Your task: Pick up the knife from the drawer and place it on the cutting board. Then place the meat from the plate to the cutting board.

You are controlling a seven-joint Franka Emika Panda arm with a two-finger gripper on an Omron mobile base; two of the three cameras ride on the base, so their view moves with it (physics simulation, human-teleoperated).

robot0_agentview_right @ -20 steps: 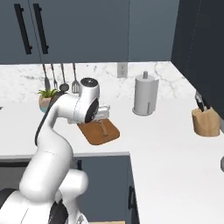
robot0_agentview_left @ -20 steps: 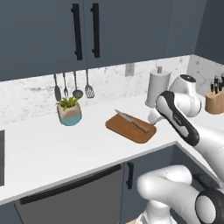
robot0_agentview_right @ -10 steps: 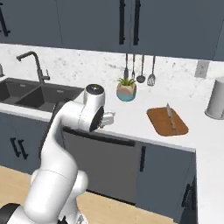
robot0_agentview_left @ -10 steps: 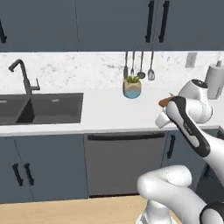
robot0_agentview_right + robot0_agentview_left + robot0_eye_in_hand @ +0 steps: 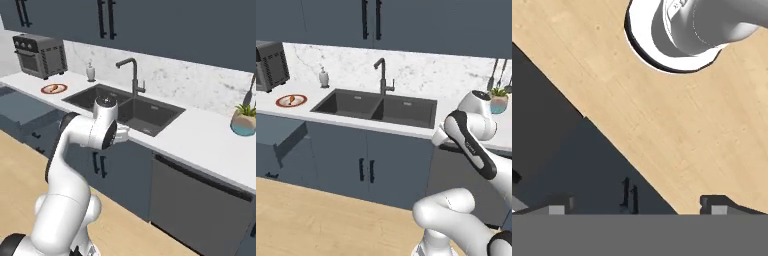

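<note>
Gripper point(image 5: 637, 206): jaws wide apart, empty, pointing down at the wood floor point(image 5: 662, 115) and dark cabinet fronts point(image 5: 557, 160). Plate point(image 5: 291, 101): on the counter point(image 5: 266, 102) left of the sink point(image 5: 376, 107), beside the toaster oven point(image 5: 269, 65); meat point(image 5: 290, 100) on it, barely discernible. Drawer point(image 5: 278, 142): pulled open below the plate, interior hidden.

Pale, smooth white stone on the counter point(image 5: 406, 131) with grey marble veining up the backsplash point(image 5: 426, 75). Matt dark basin in the sink point(image 5: 376, 106), matt black metal on the faucet point(image 5: 383, 75). Brushed grey metal on the toaster oven point(image 5: 41, 56) at the counter's left end — glossy ceramic on the plate point(image 5: 291, 101) beside it. Matt blue-grey paint on the open drawer point(image 5: 278, 140) and cabinet doors point(image 5: 366, 167). Light wood-grain planks across the floor point(image 5: 662, 100) — satin, smooth.
</note>
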